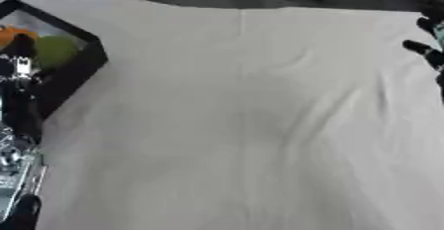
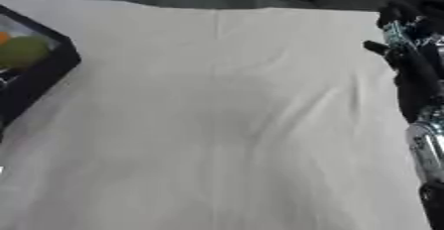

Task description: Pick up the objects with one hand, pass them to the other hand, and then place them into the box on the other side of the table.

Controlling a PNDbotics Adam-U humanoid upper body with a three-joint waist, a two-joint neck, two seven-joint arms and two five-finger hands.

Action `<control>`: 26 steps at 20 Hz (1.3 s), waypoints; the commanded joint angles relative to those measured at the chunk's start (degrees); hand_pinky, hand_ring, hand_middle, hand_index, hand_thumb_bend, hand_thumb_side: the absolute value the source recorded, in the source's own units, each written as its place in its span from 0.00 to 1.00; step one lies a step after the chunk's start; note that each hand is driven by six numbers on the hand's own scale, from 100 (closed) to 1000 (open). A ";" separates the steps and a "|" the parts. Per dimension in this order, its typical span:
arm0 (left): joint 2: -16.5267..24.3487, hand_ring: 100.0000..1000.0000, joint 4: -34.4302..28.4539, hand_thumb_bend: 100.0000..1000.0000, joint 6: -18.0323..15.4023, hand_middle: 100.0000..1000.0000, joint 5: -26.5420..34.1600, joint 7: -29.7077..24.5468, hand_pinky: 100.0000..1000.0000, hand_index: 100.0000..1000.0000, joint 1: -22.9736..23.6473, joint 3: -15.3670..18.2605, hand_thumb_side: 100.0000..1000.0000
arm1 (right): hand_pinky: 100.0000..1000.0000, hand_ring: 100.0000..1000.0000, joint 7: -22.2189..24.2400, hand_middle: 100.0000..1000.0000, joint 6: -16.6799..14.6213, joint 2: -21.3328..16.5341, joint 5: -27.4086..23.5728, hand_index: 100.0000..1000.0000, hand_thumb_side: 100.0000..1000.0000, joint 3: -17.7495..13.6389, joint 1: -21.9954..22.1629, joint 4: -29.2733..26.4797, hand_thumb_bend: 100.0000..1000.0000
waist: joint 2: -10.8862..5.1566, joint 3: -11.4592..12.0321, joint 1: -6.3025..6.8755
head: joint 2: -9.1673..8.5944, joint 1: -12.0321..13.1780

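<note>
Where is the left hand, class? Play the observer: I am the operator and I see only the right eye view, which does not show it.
Observer: The left hand shows at the left edge of the left eye view, over the box.
Operator: In the box I see a green thing and a sliver of orange. What is the orange?
Observer: A rounded orange thing, left of the green thing and just beyond the hand.
</note>
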 commanded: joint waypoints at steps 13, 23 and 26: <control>-0.60 0.92 -0.46 0.49 -0.06 0.81 -0.89 0.15 0.70 0.82 -0.86 0.07 0.66 | 0.77 0.96 0.58 0.84 0.13 -2.63 -0.70 0.82 0.39 0.03 -2.03 1.39 0.14 | -2.19 -0.11 3.45 | 0.28 3.04; -0.82 0.92 -0.84 0.49 -0.34 0.81 -0.54 0.70 0.70 0.82 -0.70 0.70 0.65 | 0.77 0.96 1.26 0.86 1.01 -2.71 0.33 0.86 0.40 -0.15 -1.59 1.03 0.15 | -1.73 -0.58 4.53 | -0.12 3.52; -0.88 0.92 -0.96 0.49 -0.43 0.81 -0.43 0.82 0.70 0.82 -0.80 0.77 0.65 | 0.77 0.96 1.26 0.86 0.94 -2.89 0.56 0.86 0.40 -0.12 -1.57 0.89 0.14 | -1.29 -0.94 4.87 | -0.29 2.97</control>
